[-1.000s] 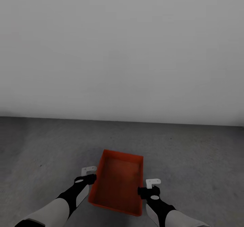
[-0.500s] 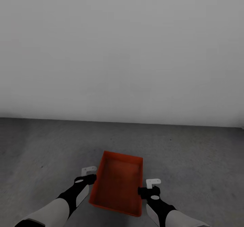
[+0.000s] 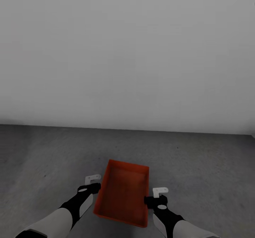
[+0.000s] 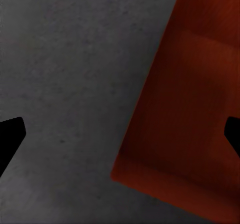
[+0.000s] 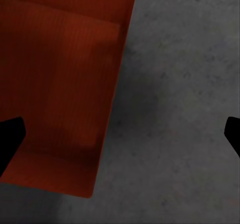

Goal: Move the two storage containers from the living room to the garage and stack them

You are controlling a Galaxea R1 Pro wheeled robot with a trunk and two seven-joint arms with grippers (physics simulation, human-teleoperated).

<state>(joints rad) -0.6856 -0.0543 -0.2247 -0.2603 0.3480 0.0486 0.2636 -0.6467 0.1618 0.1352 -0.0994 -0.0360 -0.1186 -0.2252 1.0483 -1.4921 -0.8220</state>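
One orange-red storage container (image 3: 123,192) lies on the dark grey speckled floor (image 3: 202,160) of the garage, right in front of me and slightly skewed. My left gripper (image 3: 93,183) hovers at its left long wall and my right gripper (image 3: 156,195) at its right long wall. The left wrist view looks down on the container (image 4: 185,108) and bare floor, with the left gripper (image 4: 120,136) open and its dark fingertips (image 4: 10,139) far apart. In the right wrist view the right gripper (image 5: 120,136) is open too, straddling the container's (image 5: 55,83) wall edge from above.
A plain white-grey wall (image 3: 127,53) rises about a metre beyond the container. Rough concrete floor stretches to both sides of the bin.
The container's far edge sits slightly lower in the head view than a second ago. The wall-floor line has drifted down a little as well. Both arms hold their pose.
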